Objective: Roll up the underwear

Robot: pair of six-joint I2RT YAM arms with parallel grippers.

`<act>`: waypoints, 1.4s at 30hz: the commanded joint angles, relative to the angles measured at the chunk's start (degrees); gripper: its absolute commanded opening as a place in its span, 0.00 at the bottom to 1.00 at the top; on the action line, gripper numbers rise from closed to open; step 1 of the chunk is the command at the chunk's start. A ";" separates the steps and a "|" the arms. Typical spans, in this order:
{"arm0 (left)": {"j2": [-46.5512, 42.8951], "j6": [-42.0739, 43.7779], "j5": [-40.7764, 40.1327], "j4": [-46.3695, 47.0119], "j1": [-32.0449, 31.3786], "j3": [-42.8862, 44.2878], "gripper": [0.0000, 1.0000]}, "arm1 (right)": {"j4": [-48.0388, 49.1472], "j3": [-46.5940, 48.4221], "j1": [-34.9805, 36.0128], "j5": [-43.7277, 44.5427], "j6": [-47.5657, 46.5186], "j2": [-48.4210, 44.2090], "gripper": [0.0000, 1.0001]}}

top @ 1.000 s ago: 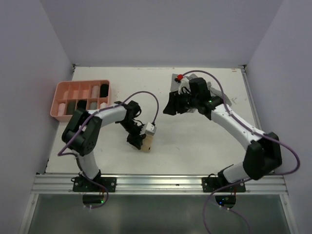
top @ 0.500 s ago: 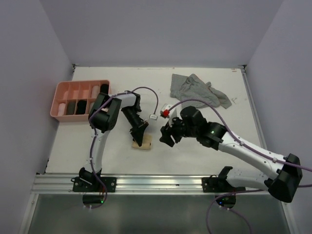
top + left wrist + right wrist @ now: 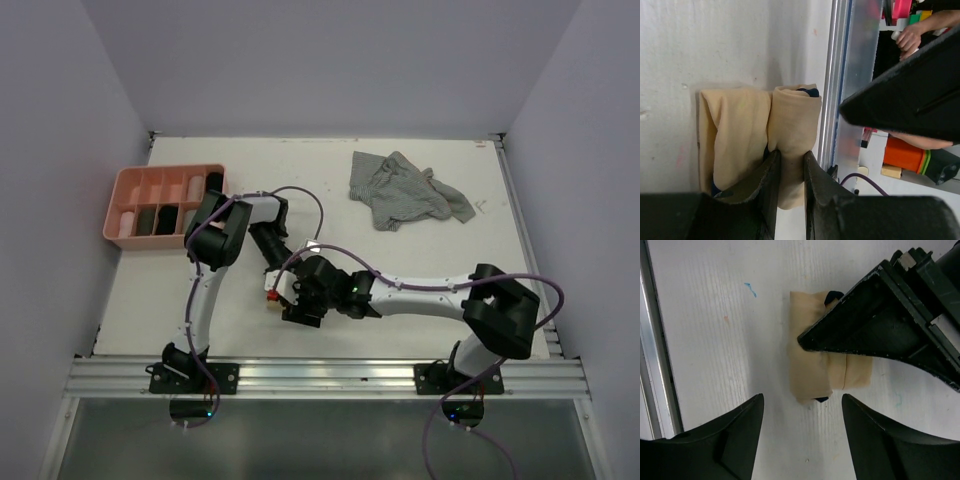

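Beige underwear [image 3: 810,375] is seen lying on the white table [image 3: 420,250], near the metal rail [image 3: 330,375] that runs along the table's front edge. A strip of bare tabletop is left between cloth and rail. The half toward the rail is rolled into a tube, and the half away from the rail is folded flat. Dark trim shows at both ends.

The left gripper [image 3: 791,157] is closed to a narrow gap and is clamped on the rolled half, reaching in from the side away from the rail. The right gripper [image 3: 802,399] is spread wide and held above the table. The end of the cloth is seen just beyond its gap, apart from both fingers. The two grippers are crowded close together over the cloth.

Grey striped underwear [image 3: 400,190] is crumpled well away from the rail, toward the right far corner. Broad bare tabletop lies between it and the beige piece. A pink tray [image 3: 165,171] is set farther from the rail at the left table edge, with dark and pale rolls in its compartments.
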 commanded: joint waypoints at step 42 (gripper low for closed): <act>-47.51 -5.72 1.71 41.56 23.14 -8.52 0.47 | -0.67 9.69 -10.38 -30.88 22.04 24.65 0.00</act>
